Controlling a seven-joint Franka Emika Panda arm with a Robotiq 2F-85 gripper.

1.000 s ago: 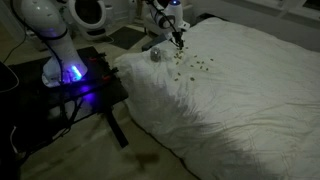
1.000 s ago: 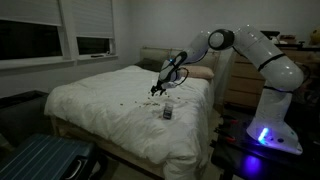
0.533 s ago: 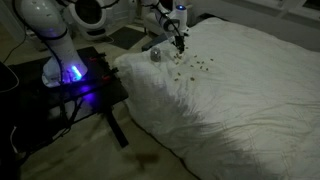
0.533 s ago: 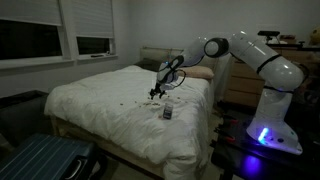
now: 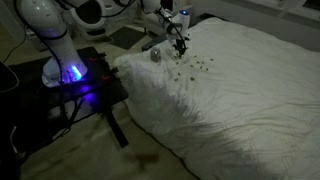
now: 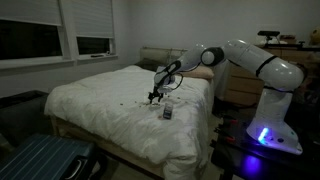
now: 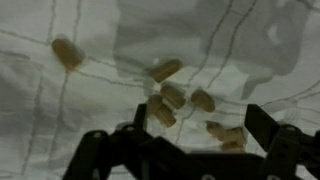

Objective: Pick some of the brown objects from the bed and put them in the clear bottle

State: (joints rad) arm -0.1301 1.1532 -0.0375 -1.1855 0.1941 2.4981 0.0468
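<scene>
1. The brown objects are seen in the wrist view as a small cluster on the sheet, directly below the gripper and within the gap between its two fingers.
2. One pellet is found apart from the cluster, well outside the span of the fingers.
3. The fingers are held spread apart; nothing is pinched between them, and whether the tips touch the sheet cannot be told.
4. In both exterior views the gripper is pointed down at the bed, with the loose scatter of brown objects under it and spread beyond it, away from the arm.
5. The clear bottle is found on the white sheet near the gripper, on the side towards the mattress edge and apart from the fingers.
</scene>
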